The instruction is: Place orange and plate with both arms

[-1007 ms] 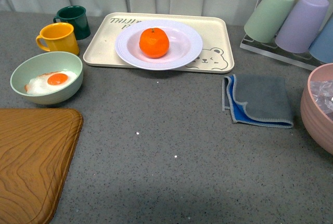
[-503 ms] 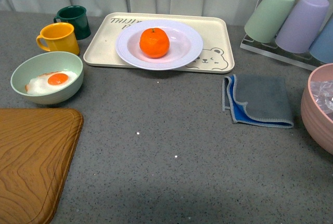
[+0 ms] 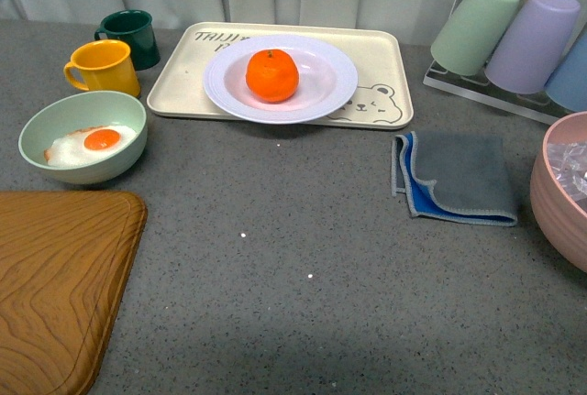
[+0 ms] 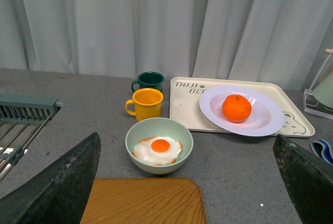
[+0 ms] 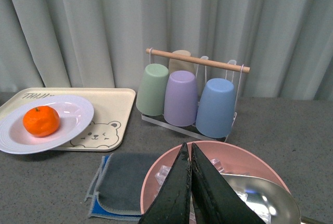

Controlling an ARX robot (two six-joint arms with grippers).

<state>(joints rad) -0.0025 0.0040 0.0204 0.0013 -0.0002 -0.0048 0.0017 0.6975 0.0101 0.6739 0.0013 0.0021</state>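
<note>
1. We see the round, glossy orange [image 3: 271, 75] sitting in the smooth pale lavender plate [image 3: 321, 93], which rests on the cream rectangular tray [image 3: 381, 65] on the speckled grey bench [image 3: 303, 230].
2. Our left end effector [image 4: 187, 182] is released, fingers spread wide.
3. Our right end effector [image 5: 189, 182] is clenched, empty, above the pink bowl [image 5: 239, 159].

Brightness: all three views evenly lit, soft and diffuse, no dark picture.
Shadows: faint, short one under the plate [image 3: 321, 93] rim; soft one beneath the folded cloth [image 3: 456, 178].
Glare: mild sheen on the orange [image 3: 271, 75] and the metal bowl [image 5: 263, 198].
Focus: front view sharp; the left gripper's fingers [image 4: 57, 187] and the right gripper's fingers [image 5: 179, 193] blurred, close to the lens.
</note>
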